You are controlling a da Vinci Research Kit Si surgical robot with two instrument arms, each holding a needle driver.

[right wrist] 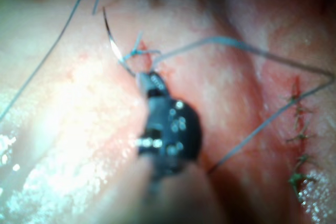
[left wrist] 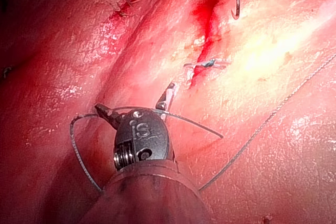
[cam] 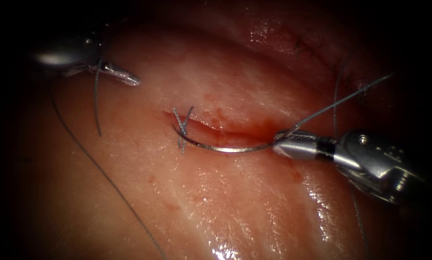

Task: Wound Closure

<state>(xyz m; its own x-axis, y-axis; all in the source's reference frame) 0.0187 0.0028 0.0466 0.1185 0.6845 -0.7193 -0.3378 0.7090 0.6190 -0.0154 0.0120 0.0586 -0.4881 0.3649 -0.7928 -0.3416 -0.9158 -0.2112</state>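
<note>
Over at the cut's [cam: 216,127] right end, your right tool [cam: 293,144] clamps the needle's [cam: 225,148] tail, curve lying over the tissue [cam: 216,202] toward the knot [cam: 182,126], probably lining up a bite, while your left tool [cam: 124,75] sits far-left, jaws spread, thread [cam: 96,103] draped across it.

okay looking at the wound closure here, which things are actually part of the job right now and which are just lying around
In the job:
right tool, jaws shut on the needle near its thread end, the curve lying along the cut
thread running from the needle
left tool, jaws open in the left wrist view, holding nothing
tissue

Lying about:
knotted stitch with cut ends at the cut's left end
older stitches
red fluid
</note>
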